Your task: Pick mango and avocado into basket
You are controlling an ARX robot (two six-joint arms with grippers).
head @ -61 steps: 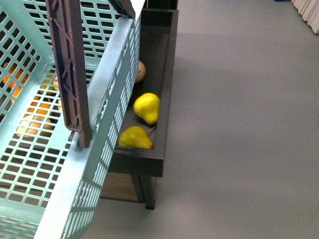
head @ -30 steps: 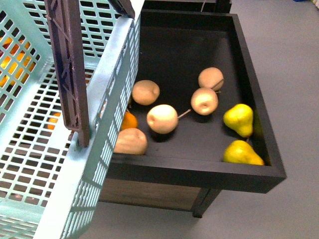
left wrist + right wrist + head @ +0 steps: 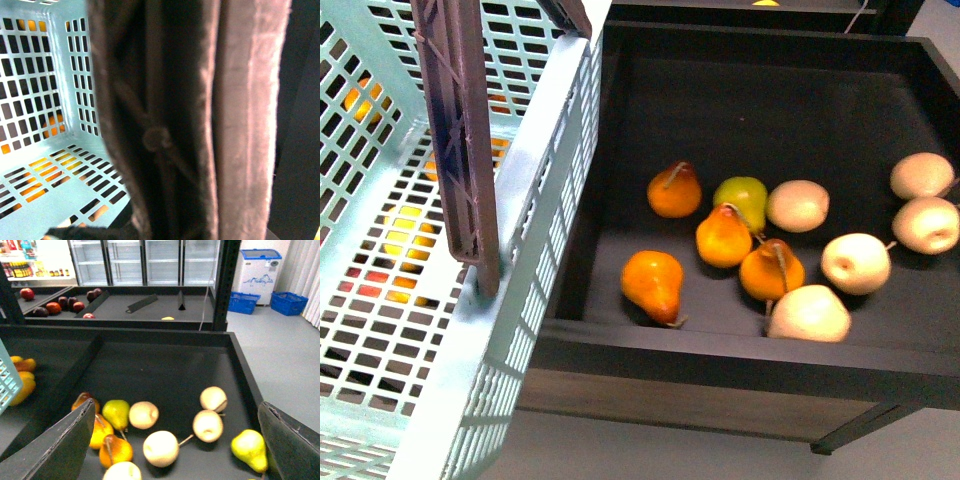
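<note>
Basket (image 3: 535, 200) sat beside bin (image 3: 720, 347) of pears (image 3: 723, 236). Right tool (image 3: 176, 406) stood apart; left tool's grip was unreadable behind handle (image 3: 165, 125).

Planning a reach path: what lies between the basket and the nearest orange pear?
The bin's raised side rim, then bare bin floor, between basket and orange pear, per the front view.

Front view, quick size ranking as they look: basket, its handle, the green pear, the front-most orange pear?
1. basket
2. handle
3. orange pear and green pear: these look alike, and the orange one sits nearer the camera, so they are not ranked.
</note>
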